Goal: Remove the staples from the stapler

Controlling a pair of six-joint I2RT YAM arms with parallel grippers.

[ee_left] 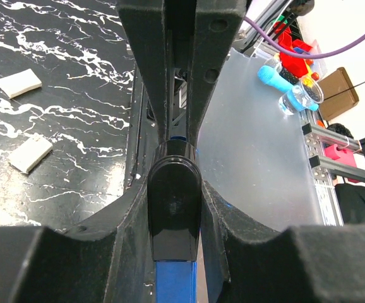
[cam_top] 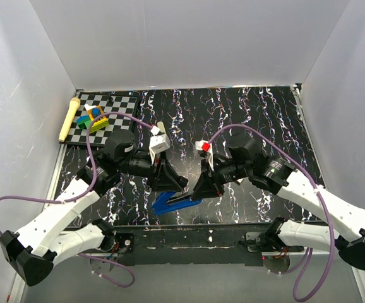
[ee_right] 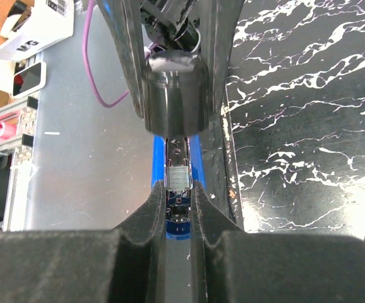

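Observation:
The stapler (cam_top: 167, 203), blue with a black top arm, is held opened well above the table between both grippers. My left gripper (ee_left: 175, 214) is shut on the black top arm (ee_left: 175, 208), with the blue body (ee_left: 173, 281) below it. In the right wrist view the blue magazine (ee_right: 159, 158) lies open, and a short silvery strip of staples (ee_right: 179, 175) sits in its channel. My right gripper (ee_right: 179, 192) is shut, its fingertips pinching the near end of that strip. Two small pale strips (ee_left: 19, 83) (ee_left: 31, 153) lie loose on the table.
A checkered mat (cam_top: 116, 107) at the back left carries coloured blocks (cam_top: 94, 117), with a yellow rod (cam_top: 69, 118) beside it. The table's front edge (cam_top: 189, 222) runs well below the stapler. White walls close in the sides and back.

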